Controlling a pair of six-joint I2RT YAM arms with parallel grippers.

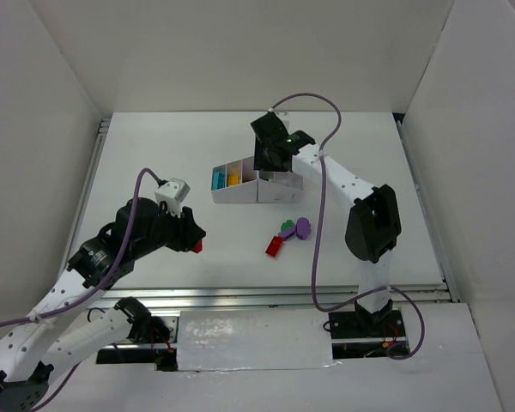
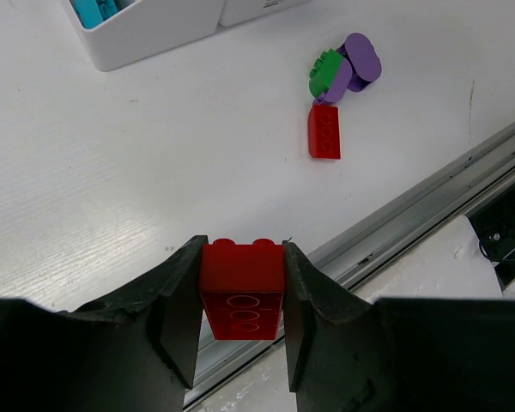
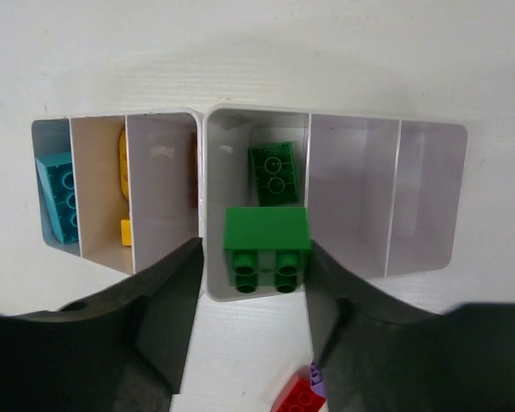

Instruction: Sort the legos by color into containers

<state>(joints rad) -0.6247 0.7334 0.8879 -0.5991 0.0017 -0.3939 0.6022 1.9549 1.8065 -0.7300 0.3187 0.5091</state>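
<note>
A: Right jaws?
B: Slightly apart, with a gap on one side of the green brick, so it looks loose. It's over the near end of the tray slot holding a second green brick. Best to open wider and lift straight up without touching the wall.
A: Left jaws?
B: Clamped on a red brick, over the surface near the front rail. Loose red brick, loose green brick and purple brick lie apart from the tray.
</note>
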